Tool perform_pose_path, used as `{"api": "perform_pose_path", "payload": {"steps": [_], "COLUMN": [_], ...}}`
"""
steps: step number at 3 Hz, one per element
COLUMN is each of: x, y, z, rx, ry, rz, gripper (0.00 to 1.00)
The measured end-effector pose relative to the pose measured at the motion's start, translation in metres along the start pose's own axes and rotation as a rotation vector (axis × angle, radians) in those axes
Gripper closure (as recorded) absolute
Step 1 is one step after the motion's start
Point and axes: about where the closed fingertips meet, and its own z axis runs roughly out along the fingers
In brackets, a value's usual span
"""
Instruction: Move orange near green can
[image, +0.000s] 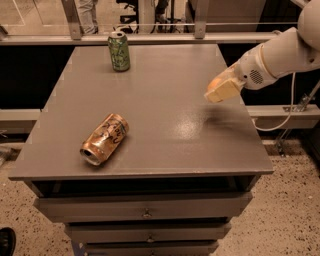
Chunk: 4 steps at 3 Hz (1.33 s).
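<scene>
While my gripper (214, 95) hangs just above the grey table (165, 100), its blunt, cream-coloured fingers (225, 89) are clenched on the orange (215, 81). Only a smooth, rounded sliver of the fruit shows at the upper edge of the near finger; the rest is hidden behind it, and I cannot make out the far finger at all. Directly below my hand a soft dark shadow (220, 120) lies on the matte tabletop, beside a pale patch of glare. Behind the hand my arm (280, 55) is a smooth white cylinder with a small perforated patch near the wrist, and it is cut off at the picture's edge. A thin pale cable (287, 110) droops beneath it. Far from my hand, across the table and toward the back edge, the green can (119, 51) stands upright, light green with dark markings I cannot read and a silver top. Well away from my hand toward the front edge, a copper-orange can (104, 139) lies on its side, glossy and dented, its open end facing the front. Below the tabletop are flat grey drawers (145, 206) with small knobs, the lowest cut off.
</scene>
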Motion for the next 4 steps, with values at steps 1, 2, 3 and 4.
{"api": "perform_pose_path", "payload": {"steps": [1,2,3,4], "x": [-0.001,-0.001,-0.036,-0.079], "y": [0.0,0.0,-0.006,-0.017], "z": [0.0,0.0,0.023,0.043], "rx": [0.001,0.001,0.01,0.024], "ry": [-0.002,-0.001,-0.078,-0.149], "rz": [-0.001,-0.001,-0.027,-0.063], "gripper": [1.0,1.0,1.0,1.0]}}
